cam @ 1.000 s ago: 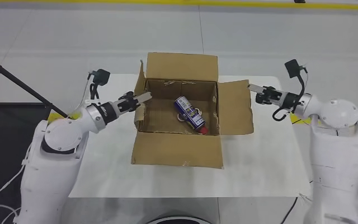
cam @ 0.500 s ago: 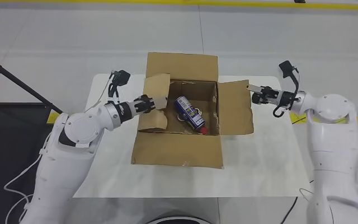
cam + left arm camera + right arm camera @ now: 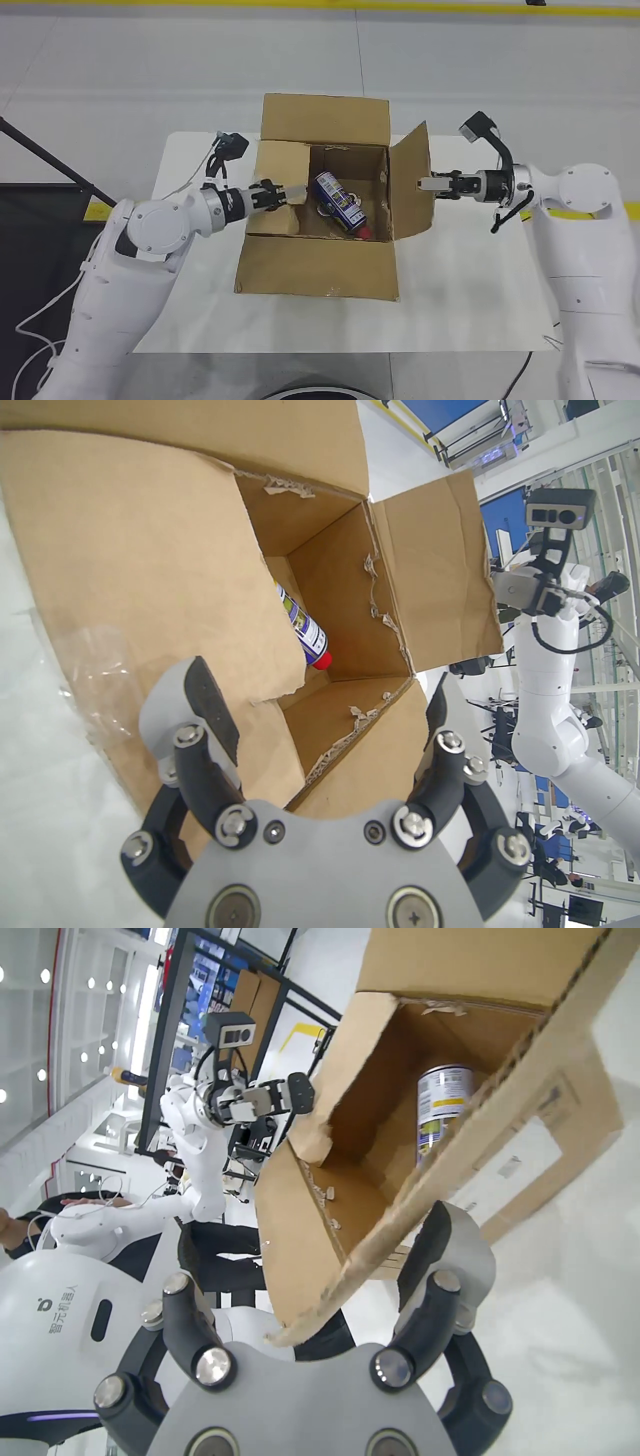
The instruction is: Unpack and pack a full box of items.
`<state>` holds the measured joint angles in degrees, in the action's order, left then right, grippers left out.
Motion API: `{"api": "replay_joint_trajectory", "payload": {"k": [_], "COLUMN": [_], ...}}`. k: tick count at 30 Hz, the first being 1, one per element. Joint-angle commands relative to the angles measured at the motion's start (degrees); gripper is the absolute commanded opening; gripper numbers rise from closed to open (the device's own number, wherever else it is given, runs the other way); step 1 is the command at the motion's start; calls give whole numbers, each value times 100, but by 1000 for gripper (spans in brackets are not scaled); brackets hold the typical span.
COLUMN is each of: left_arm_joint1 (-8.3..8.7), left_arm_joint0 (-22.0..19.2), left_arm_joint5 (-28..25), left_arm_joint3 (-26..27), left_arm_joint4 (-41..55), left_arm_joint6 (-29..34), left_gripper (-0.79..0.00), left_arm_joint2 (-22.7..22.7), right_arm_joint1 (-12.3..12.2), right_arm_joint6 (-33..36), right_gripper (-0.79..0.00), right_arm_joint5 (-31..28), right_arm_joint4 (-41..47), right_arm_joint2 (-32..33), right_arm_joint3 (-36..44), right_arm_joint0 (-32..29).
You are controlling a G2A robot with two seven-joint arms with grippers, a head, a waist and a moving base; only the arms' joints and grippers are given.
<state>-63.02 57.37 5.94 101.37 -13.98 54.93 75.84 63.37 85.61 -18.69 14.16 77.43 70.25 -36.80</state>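
A brown cardboard box [image 3: 316,266] sat open at the centre of the top view on a white table [image 3: 470,290]. Inside it, a blue-and-white spray can with a red cap [image 3: 339,201] lay on its side. At centre left, the left gripper [image 3: 288,191] hung over the left flap [image 3: 278,165], which was folded partly across the opening, fingers apart. At centre right, the right gripper [image 3: 424,184] met the right flap [image 3: 410,195], which was tilted up, its fingers apart with the flap's edge between them.
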Motion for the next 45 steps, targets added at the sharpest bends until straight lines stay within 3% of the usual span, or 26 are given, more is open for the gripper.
{"api": "replay_joint_trajectory", "payload": {"k": [1,17,28,33,36,45], "left_arm_joint1": [6,65,203,290,358,507], "left_arm_joint0": [9,263,1064,1600,1890,2548], "left_arm_joint5": [12,-85,-508,-866,-1113,-1734], "left_arm_joint3": [7,207,953,991,874,616], "left_arm_joint4": [-15,192,1038,1537,1701,2198], "left_arm_joint6": [12,-265,-293,303,1008,2412], "left_gripper": [0,0,0,0,0,0], "left_arm_joint2": [-23,186,1455,2119,2407,2858], "right_arm_joint1": [-60,-152,-46,-4,10,10], "right_arm_joint6": [-65,-1007,-1623,-1830,-1954,-2180], "right_gripper": [0,0,0,0,0,0], "right_arm_joint5": [-65,-1005,-1090,-1062,-1021,-861], "right_arm_joint4": [111,369,-478,-826,-1048,-1417], "right_arm_joint2": [-125,-1282,-1901,-2098,-2184,-2267], "right_arm_joint3": [197,487,379,346,389,577], "right_arm_joint0": [-37,-10,191,270,285,252]}}
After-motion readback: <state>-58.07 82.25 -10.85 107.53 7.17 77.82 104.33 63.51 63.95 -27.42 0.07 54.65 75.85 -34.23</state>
